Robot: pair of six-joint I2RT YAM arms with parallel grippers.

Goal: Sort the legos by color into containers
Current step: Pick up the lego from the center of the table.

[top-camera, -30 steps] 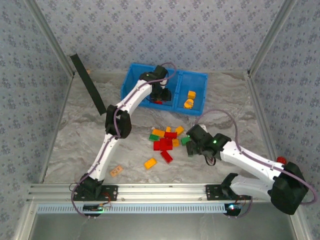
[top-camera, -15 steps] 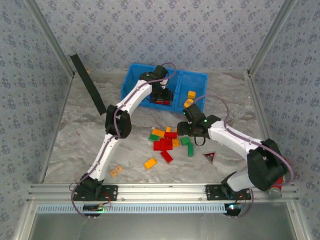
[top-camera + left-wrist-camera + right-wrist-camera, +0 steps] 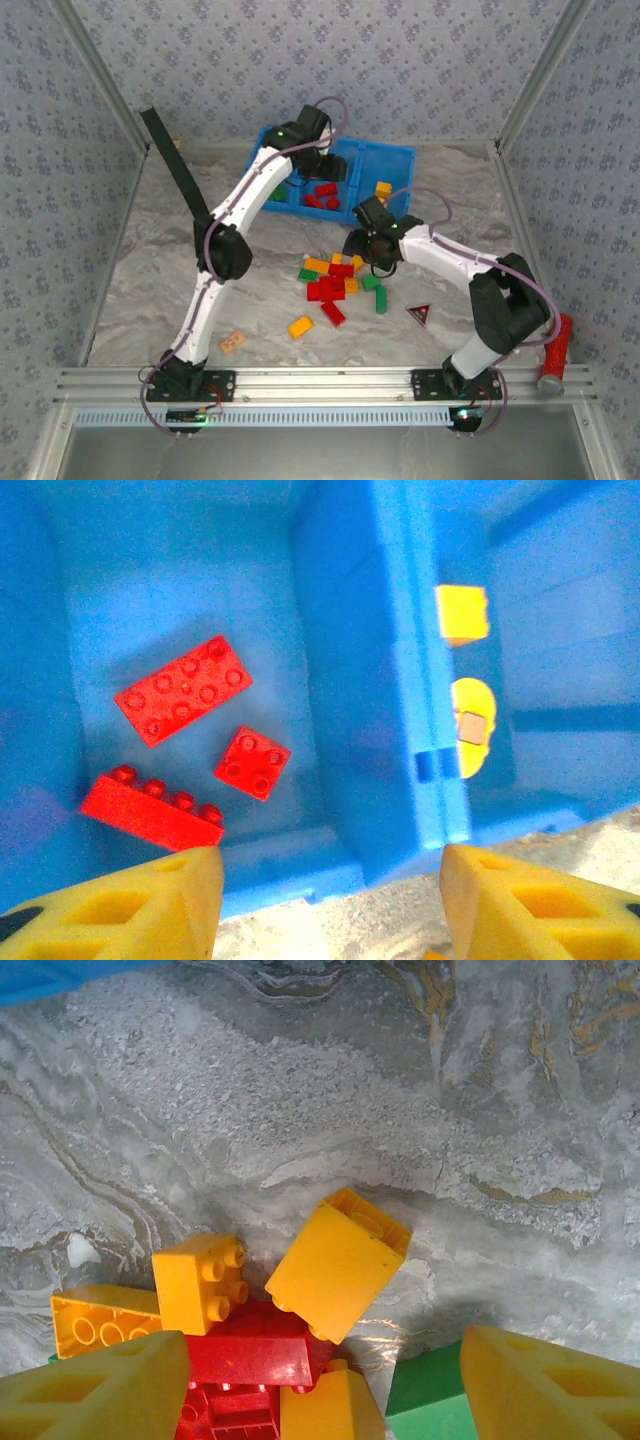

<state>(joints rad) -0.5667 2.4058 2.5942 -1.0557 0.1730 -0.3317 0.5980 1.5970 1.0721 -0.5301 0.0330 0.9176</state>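
Between my right jaws there's a tilted yellow brick (image 3: 338,1263) touching a red brick (image 3: 250,1350); past them, bare worktop (image 3: 400,1090). The bin's front edge sits below my left jaws.

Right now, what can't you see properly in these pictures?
- Top view: the left arm covers much of the blue bin's left compartment, so its green bricks cannot be counted.
- Top view: the right gripper hides part of the brick pile.
- Right wrist view: a green brick is cut off by the bottom edge.
- Left wrist view: the divider wall hides part of a yellow rounded piece.
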